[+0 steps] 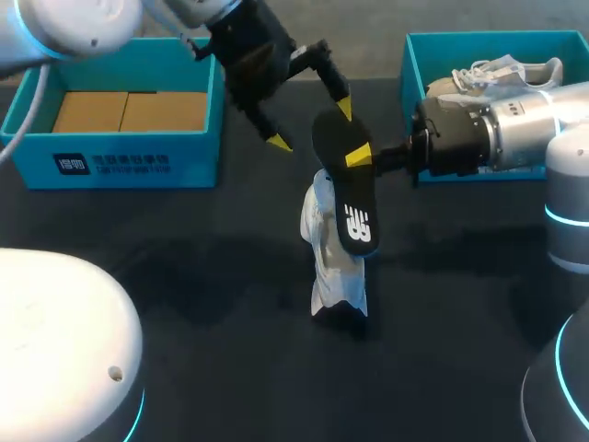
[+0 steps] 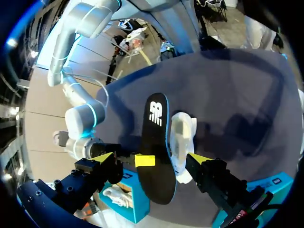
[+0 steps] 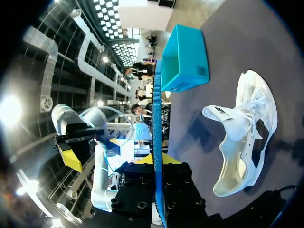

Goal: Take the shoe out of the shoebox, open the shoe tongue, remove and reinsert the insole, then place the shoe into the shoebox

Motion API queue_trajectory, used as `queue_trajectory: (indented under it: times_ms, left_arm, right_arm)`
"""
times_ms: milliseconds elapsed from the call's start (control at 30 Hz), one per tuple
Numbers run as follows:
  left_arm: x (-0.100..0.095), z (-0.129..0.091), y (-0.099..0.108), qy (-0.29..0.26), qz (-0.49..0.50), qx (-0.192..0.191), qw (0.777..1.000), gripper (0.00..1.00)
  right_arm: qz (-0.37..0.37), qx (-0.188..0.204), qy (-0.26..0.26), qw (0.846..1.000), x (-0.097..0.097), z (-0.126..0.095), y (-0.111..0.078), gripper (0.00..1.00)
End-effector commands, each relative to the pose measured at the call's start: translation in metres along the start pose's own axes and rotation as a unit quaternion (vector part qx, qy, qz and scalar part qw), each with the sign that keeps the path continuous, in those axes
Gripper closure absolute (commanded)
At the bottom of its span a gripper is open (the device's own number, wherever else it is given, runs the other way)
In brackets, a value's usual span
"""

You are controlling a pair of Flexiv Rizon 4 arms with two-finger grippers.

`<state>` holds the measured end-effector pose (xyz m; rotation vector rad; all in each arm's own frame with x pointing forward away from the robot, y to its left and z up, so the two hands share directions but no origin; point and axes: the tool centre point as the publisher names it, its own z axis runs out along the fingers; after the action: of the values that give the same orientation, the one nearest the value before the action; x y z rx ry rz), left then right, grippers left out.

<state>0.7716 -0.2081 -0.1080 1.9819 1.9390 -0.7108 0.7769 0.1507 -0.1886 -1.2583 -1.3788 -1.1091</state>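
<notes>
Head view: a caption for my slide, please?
Right hand holds the black insole close to the white shoe; left hand open.

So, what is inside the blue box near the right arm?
A white shoe with laces lies in the blue box. The right arm covers the near part of the box, so the rest of its inside cannot be seen.

A black table spans the scene. At its far left, two brown cardboard pieces lie flat side by side, filling the floor of the left teal box. At the far right, a second white sneaker with loose laces lies inside the right teal box.
</notes>
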Motion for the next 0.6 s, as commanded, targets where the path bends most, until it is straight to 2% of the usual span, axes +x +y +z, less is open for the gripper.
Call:
queue_trajectory:
  times_ms: [33,367,600]
  left_arm:
    - [-0.006,0.0,0.004,0.197,-0.001,0.007,0.98,0.0]
    - [-0.013,0.005,0.009,0.228,0.003,0.002,0.974,0.0]
    - [-0.027,0.006,0.012,0.229,0.007,-0.009,0.973,0.0]
  right_arm:
    - [-0.001,0.0,0.001,1.0,-0.001,0.005,0.001,1.0]
    - [-0.001,0.004,0.003,1.0,-0.001,0.009,0.001,1.0]
    - [-0.001,0.005,0.003,1.0,-0.002,0.007,0.001,1.0]
